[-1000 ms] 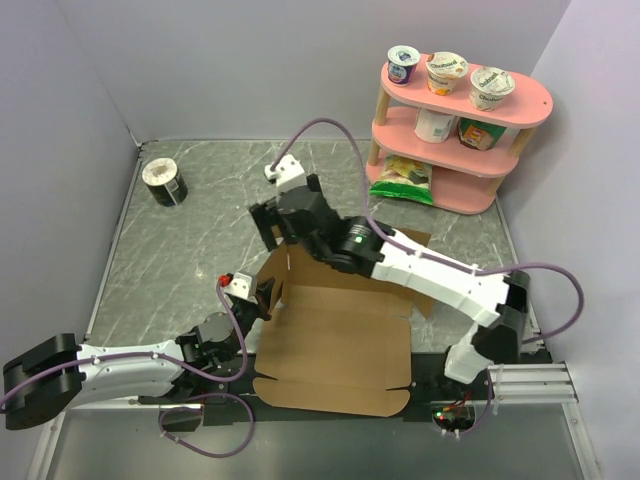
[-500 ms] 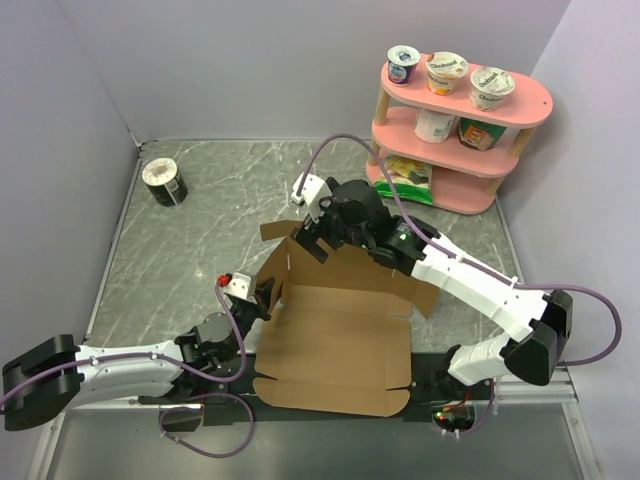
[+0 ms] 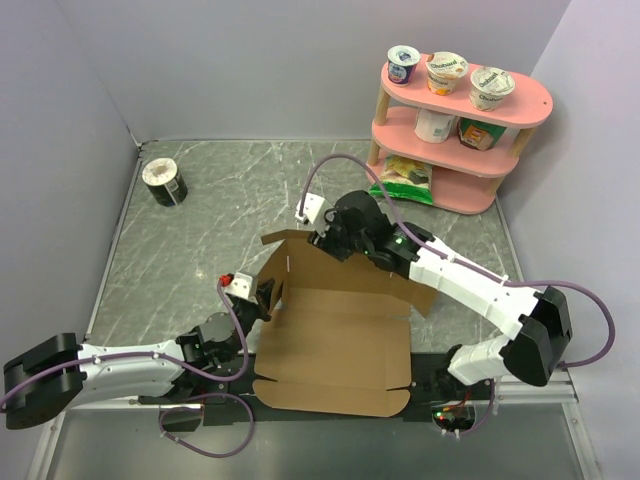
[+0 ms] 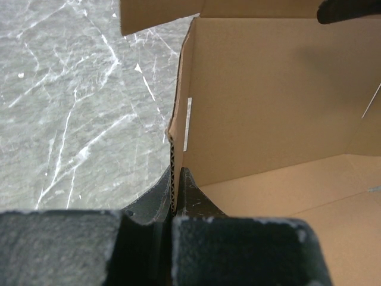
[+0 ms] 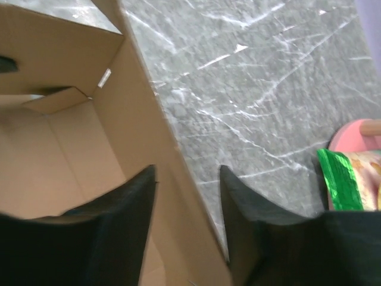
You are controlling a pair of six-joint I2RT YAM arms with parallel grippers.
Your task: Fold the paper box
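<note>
A grey marble table, walled on its left, far and right sides, holds the paper box, plain brown cardboard, at its near middle between the two arms. The box's base panel lies flat. Its front flap reaches the table's near edge by the arm bases, and its back wall and left side wall stand raised. Bare marble lies open to the left of the box and beyond it. A small dark round container sits well apart near the far left corner. A pink shelf unit with yogurt cups and a green snack bag fills the far right corner, near the right arm's elbow side. The left gripper is closed on the near end of the left side wall, its fingers pressed together on the corrugated edge. The right gripper straddles the top of the back wall, jaws apart, one finger inside the box and one outside over the marble. A sliver of marble shows between the wall and the outer finger.
</note>
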